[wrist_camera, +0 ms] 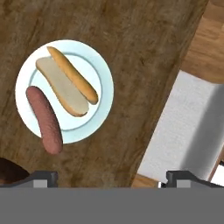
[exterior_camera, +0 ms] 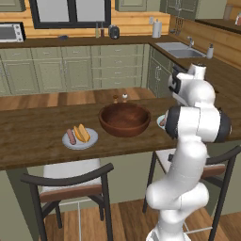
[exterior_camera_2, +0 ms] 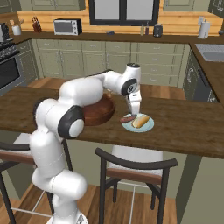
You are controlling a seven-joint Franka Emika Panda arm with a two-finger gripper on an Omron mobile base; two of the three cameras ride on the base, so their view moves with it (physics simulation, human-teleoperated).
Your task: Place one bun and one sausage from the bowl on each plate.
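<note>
Gripper (exterior_camera_2: pixel 135 111): jaws apart, empty, above blue-green plate (wrist_camera: pixel 98 113). Risk: sausage (wrist_camera: pixel 44 119) overhangs rim; a nudge may roll it off.

We saw a long wooden counter (exterior_camera: pixel 28 136) with two dark chairs (exterior_camera: pixel 70 181) tucked under its near edge, seats pale. Behind stood green cabinets (exterior_camera: pixel 70 70) along the back wall, a microwave (exterior_camera_2: pixel 67 26) on the worktop, a sink (exterior_camera: pixel 181 51) to the right, a paper towel roll (exterior_camera: pixel 156 28) near it. Salt and pepper shakers (exterior_camera: pixel 120 98) sat on the counter's far side.
</note>
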